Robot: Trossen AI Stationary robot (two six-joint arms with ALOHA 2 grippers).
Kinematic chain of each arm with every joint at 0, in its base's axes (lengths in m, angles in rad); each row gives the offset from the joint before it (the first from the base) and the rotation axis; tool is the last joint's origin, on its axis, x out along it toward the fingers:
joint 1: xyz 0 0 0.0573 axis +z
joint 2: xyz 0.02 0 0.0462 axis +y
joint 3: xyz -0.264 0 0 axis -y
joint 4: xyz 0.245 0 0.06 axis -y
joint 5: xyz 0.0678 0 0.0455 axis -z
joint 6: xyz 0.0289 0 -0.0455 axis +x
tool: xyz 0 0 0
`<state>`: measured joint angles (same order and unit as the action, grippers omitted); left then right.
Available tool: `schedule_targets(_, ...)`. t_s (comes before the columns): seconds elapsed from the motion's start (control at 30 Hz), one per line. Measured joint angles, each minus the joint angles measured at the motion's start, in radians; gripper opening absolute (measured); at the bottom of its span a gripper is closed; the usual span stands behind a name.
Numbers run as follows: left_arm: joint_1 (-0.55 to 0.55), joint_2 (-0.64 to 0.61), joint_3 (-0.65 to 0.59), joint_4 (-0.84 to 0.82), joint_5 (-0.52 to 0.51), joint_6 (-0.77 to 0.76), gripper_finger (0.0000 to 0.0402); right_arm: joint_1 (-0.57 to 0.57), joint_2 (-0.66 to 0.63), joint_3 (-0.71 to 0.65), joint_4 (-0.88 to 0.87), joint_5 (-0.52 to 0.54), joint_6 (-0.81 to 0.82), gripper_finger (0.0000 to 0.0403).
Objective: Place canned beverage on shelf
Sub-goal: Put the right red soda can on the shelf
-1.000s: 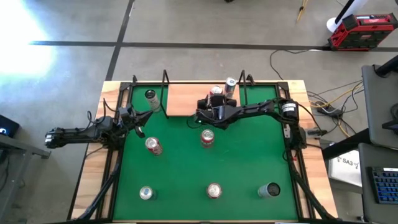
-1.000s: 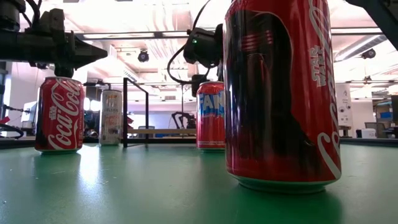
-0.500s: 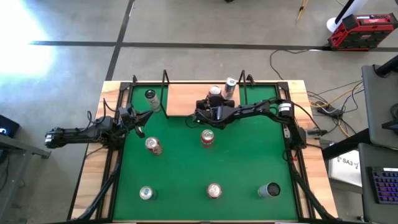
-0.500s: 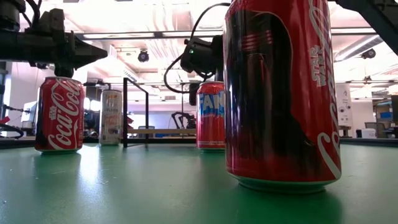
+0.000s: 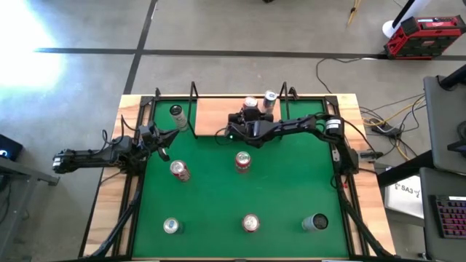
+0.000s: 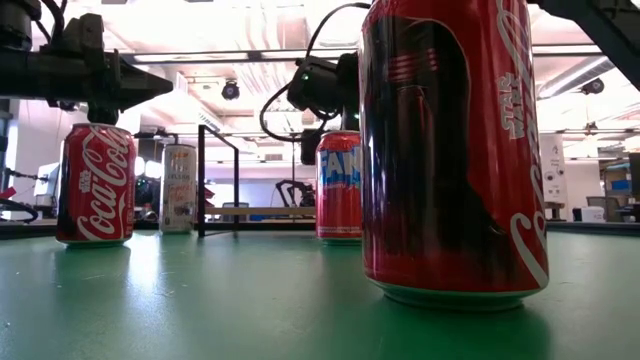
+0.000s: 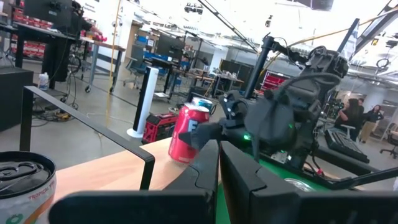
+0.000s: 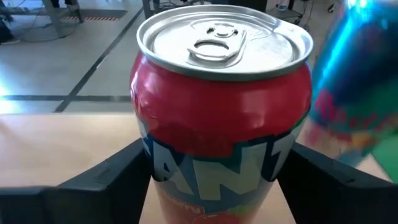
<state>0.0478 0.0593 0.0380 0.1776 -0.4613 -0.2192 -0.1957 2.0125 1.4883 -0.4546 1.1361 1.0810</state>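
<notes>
**Right gripper closed around a red can on the shelf**

Your right gripper [image 5: 250, 115] sits over the wooden shelf [image 5: 218, 116], and its two fingers [image 8: 109, 177] flank a red Fanta can [image 8: 224, 99] standing upright between them. In the right wrist view the fingers press against both sides of the can's body, so you have it clamped. The can's base rests on the light board, not on the green mat [image 5: 218, 196]. Just beyond the gripper, on the same board, stands a second can [image 5: 270, 97], blue and shiny in the wrist view, close beside the held one; you cannot tell whether the two touch.

Behind the gripper, on the mat, another red can [image 5: 242, 161] stands near the arm. Farther back, along the near edge of the mat, you have three more cans [image 5: 250, 223] in a row, well apart from each other.

Your left gripper [image 5: 162, 138] waits at the left edge of the mat with its fingers together, holding nothing. A red Coca-Cola can [image 5: 178, 170] stands just beside it on the mat, and a pale can [image 5: 175, 111] sits ahead of it, near the shelf's black upright [image 5: 193, 109].
</notes>
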Motion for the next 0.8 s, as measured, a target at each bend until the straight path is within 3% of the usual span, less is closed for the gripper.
schedule_targets(0.2,0.0,0.0,0.0,0.0,0.0,0.0,0.0,-0.034,0.0,0.02,0.0,-0.015,-0.067,0.0311)
schedule_targets(0.33,0.0,0.0,0.0,0.0,0.0,0.0,0.0,-0.049,0.0,0.024,0.0,-0.075,-0.061,0.0305)
schedule_targets(0.8,0.0,0.0,0.0,0.0,0.0,0.0,0.0,-0.074,0.0,0.024,0.005,-0.091,-0.061,0.0309)
